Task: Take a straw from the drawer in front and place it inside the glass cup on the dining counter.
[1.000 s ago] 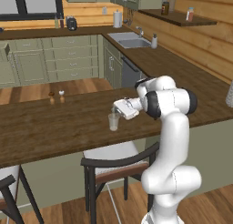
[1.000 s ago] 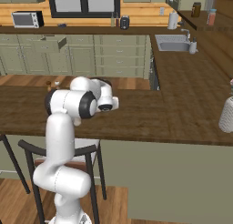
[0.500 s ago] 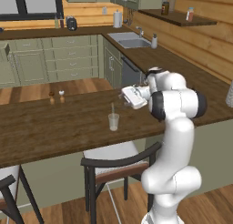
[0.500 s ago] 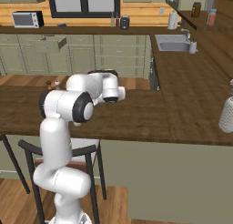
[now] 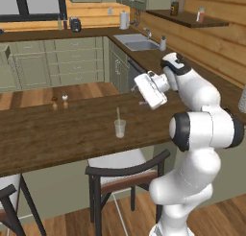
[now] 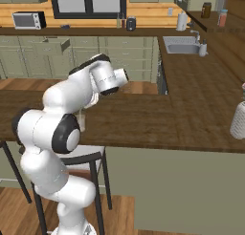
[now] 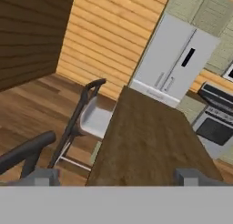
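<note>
A: Dining counter (image 5: 57, 134) status? Straw (image 5: 117, 113) location?
B: Straw is seen standing in the glass cup (image 5: 119, 128) on it. Gripper (image 5: 142, 97) is spread wide, nothing held, raised right of cup.

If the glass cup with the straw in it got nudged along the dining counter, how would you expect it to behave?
The glass cup looks small and light, so it would probably slide easily. The straw rises well above its rim, so a knock there might tip it. Being glass, it is likely fragile.

One straw (image 5: 117, 113), one glass cup (image 5: 119, 128), two shakers (image 5: 59, 101)
</note>
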